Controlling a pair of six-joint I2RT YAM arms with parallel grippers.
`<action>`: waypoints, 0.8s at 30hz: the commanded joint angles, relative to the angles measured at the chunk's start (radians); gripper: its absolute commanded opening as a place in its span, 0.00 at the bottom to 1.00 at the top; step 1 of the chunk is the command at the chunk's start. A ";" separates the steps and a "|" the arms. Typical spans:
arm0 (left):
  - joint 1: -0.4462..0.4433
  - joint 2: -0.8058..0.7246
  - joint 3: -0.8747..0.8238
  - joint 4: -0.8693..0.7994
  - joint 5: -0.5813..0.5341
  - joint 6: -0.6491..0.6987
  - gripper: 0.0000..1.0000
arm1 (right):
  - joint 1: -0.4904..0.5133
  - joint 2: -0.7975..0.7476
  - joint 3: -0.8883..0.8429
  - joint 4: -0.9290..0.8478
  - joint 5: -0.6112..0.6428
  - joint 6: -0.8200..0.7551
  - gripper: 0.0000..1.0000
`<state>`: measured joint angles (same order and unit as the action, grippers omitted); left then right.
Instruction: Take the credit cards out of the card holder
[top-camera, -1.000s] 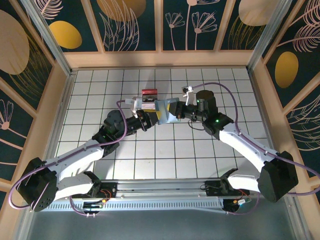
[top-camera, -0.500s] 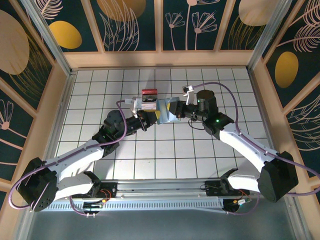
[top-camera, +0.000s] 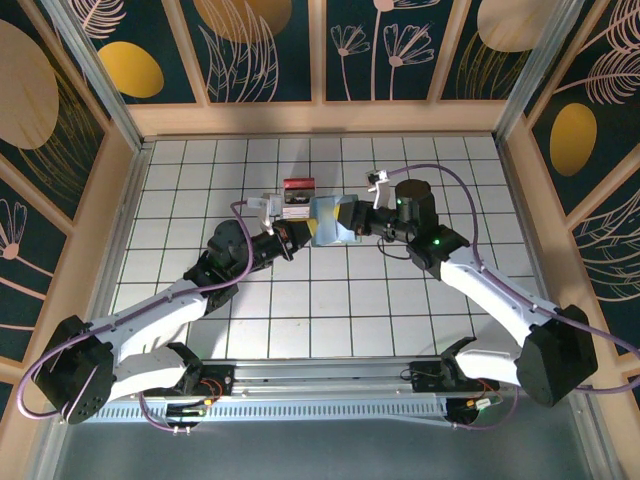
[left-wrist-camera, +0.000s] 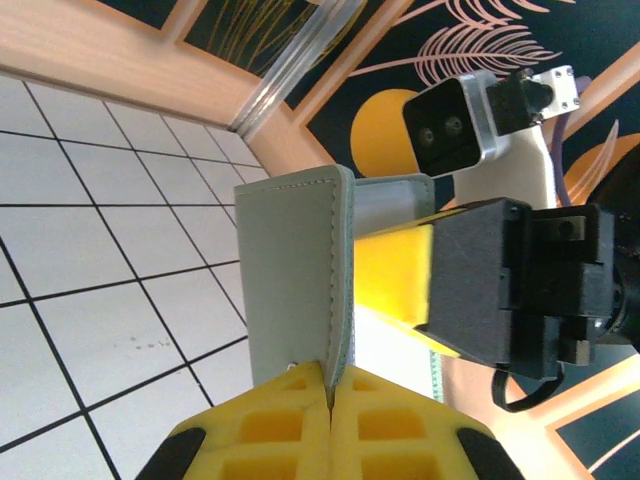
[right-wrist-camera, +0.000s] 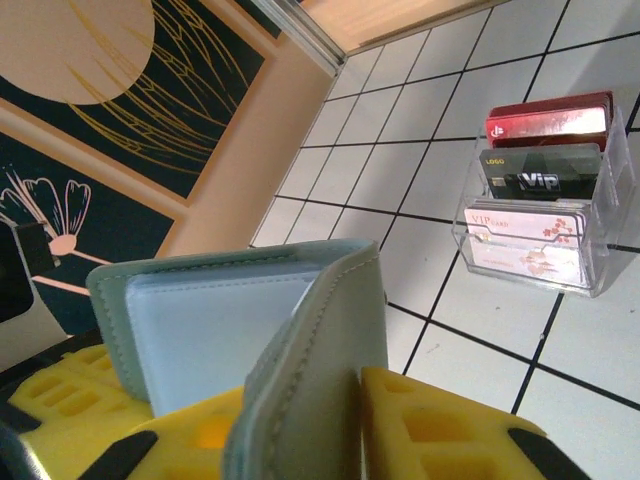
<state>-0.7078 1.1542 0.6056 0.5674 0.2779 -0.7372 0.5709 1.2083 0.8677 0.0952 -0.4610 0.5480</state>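
Tiled table (top-camera: 200, 300): the card holder (top-camera: 330, 222) is being held above its middle, nearer the far edge. Left gripper (left-wrist-camera: 328, 385): fingers are being pressed together on the edge of one pale green-grey leaf. Right gripper (right-wrist-camera: 305, 410): fingers are being opened around the other leaf. The holder is being held partly open, with the blue-grey lining showing. Clear card stand (right-wrist-camera: 545, 215): near the holder, on the far side; three cards (right-wrist-camera: 540, 178) are being held in it.
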 joint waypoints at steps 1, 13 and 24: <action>0.002 -0.017 0.014 -0.006 -0.037 0.004 0.02 | 0.003 -0.037 -0.015 0.039 -0.048 0.003 0.29; 0.003 0.011 0.039 -0.015 -0.036 -0.008 0.02 | 0.064 0.000 0.036 -0.038 -0.001 -0.057 0.65; 0.002 0.040 0.048 0.025 0.017 -0.027 0.00 | 0.104 0.067 0.117 -0.117 0.098 -0.098 0.73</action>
<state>-0.7078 1.1900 0.6140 0.5274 0.2584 -0.7494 0.6559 1.2625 0.9409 0.0021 -0.4000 0.4801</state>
